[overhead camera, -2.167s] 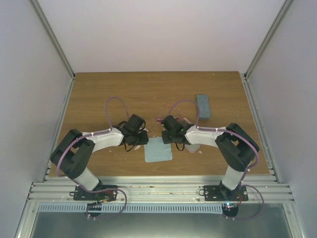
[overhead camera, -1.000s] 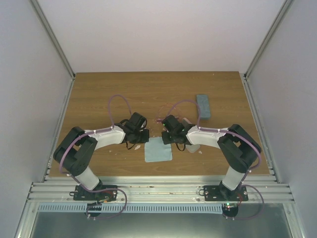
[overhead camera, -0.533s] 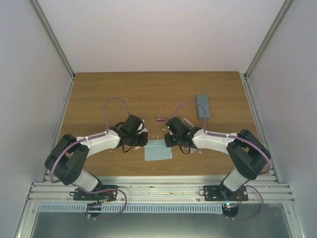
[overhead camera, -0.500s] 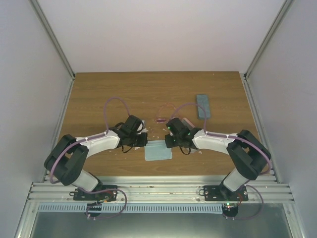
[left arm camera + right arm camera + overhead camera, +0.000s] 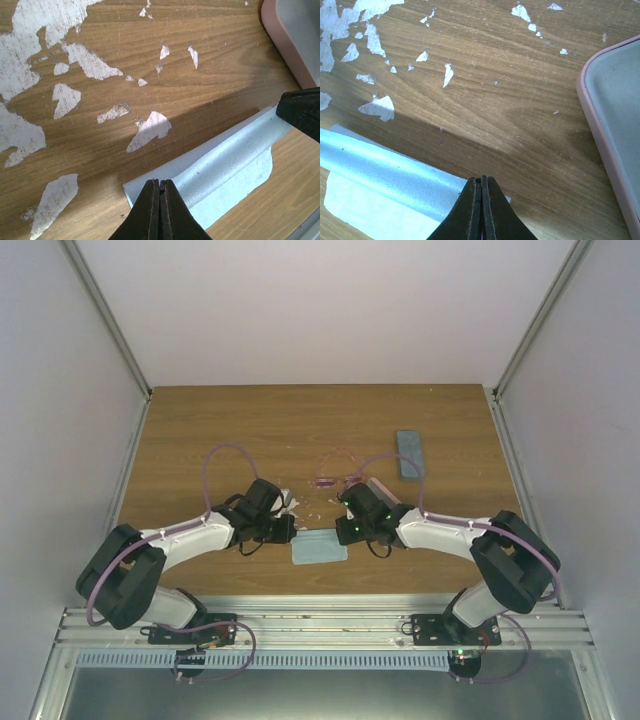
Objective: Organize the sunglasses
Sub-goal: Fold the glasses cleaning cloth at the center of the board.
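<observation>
The thin pink-framed sunglasses [image 5: 326,481] are seen on the worn wooden table [image 5: 200,440] near its middle, a little toward the far edge from both arms and clear of them; whether they are folded cannot be told. A thin light blue cloth [image 5: 320,549] is spread nearer the near edge, between the two wrists. The left gripper [image 5: 160,184] is shown with its black fingers pressed together, no gap being visible, and its tips are set on the far left corner of the cloth [image 5: 225,175], which appears to be pinched there. The right gripper [image 5: 481,180] is likewise drawn tight, its tips being placed on the far right corner of the cloth [image 5: 385,175], apparently nipped as well. A raised, rounded fold is seen running along the cloth from one gripper to the other. An oblong pink-rimmed case [image 5: 590,115] with a pale grey inside is found just beyond the right gripper, partly covered by the right arm in the top view. An oblong blue-grey case [image 5: 409,454] is laid farther back, toward the right edge, apart from the pink one.
</observation>
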### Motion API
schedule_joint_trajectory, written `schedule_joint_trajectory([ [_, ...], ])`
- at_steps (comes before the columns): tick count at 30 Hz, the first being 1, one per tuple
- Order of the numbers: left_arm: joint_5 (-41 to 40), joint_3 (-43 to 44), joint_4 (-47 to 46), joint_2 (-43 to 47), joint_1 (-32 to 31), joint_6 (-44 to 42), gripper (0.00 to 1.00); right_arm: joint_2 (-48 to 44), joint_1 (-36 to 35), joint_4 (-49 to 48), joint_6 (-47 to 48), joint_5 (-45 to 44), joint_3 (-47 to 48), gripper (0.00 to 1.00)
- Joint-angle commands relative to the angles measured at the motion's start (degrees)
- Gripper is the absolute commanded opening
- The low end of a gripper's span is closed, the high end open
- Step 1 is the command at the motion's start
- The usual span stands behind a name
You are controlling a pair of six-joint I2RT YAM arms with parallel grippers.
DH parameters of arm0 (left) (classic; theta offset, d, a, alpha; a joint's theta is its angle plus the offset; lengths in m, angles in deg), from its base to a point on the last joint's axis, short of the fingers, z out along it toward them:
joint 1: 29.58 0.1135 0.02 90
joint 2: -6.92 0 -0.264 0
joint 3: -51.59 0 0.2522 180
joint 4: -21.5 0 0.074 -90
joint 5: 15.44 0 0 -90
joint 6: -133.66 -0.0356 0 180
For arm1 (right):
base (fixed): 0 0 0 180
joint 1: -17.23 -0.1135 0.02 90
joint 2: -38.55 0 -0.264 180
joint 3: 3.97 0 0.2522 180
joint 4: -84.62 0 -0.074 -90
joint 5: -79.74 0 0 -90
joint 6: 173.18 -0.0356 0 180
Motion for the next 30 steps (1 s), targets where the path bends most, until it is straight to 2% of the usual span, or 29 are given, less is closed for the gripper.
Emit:
schedule_joint_trajectory([
  [1, 1.02, -1.71, -2.38, 1.31, -0.32, 0.34, 0.00, -1.73, -0.80, 0.41, -0.05, 0.07, -0.75, 0.01],
  [21, 4.51, -4.11, -5.17, -1.19, -0.86, 1.75, 0.00, 0.13, -1.46, 1.58, 1.14, 0.42, -1.10, 0.01],
  [30, 2.95, -3.60, -4.77, -2.75, -0.83, 1.80, 0.00, 1.54, -1.85, 1.24, 1.57, 2.36, -1.43, 0.02],
])
